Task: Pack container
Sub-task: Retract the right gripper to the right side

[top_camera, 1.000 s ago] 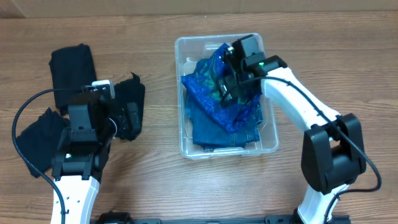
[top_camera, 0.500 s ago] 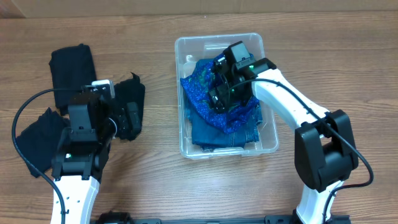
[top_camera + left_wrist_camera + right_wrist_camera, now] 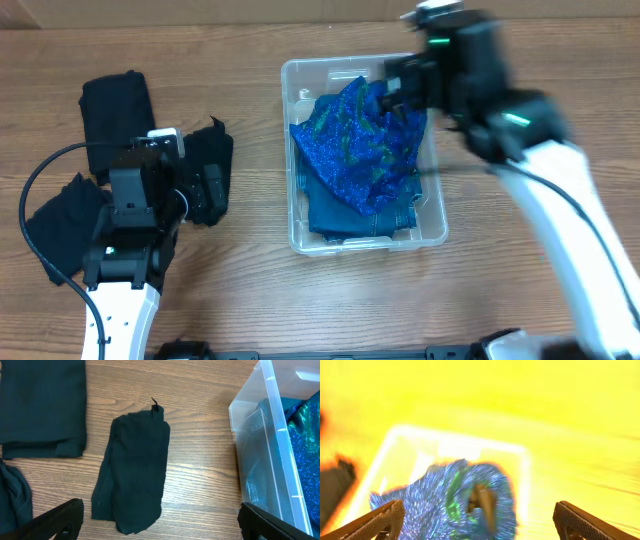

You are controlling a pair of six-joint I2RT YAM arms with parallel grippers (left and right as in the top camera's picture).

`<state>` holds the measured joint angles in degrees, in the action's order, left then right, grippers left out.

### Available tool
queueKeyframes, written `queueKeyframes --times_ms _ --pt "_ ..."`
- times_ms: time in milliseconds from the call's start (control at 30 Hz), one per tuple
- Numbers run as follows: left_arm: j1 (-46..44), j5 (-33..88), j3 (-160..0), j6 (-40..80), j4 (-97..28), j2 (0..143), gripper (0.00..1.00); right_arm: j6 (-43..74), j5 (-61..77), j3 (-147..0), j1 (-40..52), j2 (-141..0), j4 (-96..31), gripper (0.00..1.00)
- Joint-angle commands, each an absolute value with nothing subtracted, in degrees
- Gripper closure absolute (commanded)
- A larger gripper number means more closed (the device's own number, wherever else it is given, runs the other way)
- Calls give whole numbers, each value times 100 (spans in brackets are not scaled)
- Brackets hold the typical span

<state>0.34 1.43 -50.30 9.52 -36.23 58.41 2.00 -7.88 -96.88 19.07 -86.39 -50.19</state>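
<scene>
The clear plastic container [image 3: 300, 85] stands mid-table and holds a shiny blue-green cloth [image 3: 355, 150] heaped on folded blue denim [image 3: 345, 215]. It also shows in the left wrist view [image 3: 272, 435] and, blurred, in the right wrist view [image 3: 410, 445]. My right gripper [image 3: 477, 525] is open and empty, raised above the container's far right corner [image 3: 400, 90]. My left gripper [image 3: 160, 525] is open and empty, well above the table just in front of a small dark folded cloth [image 3: 135, 472].
Several dark cloths lie at the left: a folded one at the back [image 3: 115, 110], a small one by my left gripper [image 3: 210, 175], a crumpled one at the front left [image 3: 55, 225]. Bare wood lies right of the container.
My right gripper has let go of the blue-green cloth and lifted up and back out of the container. The cloth now lies heaped in the container. The left arm has not moved.
</scene>
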Motion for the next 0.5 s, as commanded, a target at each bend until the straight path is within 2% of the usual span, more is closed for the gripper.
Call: queueKeyframes --times_ms 0,200,367,467 --pt "-3 106 -5188 1033 -3603 5878 0 565 -725 -9717 1330 -8224 -5660 0" --pt "-3 126 -5188 1033 -3723 5878 0 1710 -749 -9714 104 -7900 -7000 0" --pt "167 438 -5323 1035 -3684 5885 0 1767 -408 -9706 -1039 -7887 -7688 0" --pt "703 705 -5437 1105 -3597 5994 0 1761 38 -9671 -1490 -7891 -7795 0"
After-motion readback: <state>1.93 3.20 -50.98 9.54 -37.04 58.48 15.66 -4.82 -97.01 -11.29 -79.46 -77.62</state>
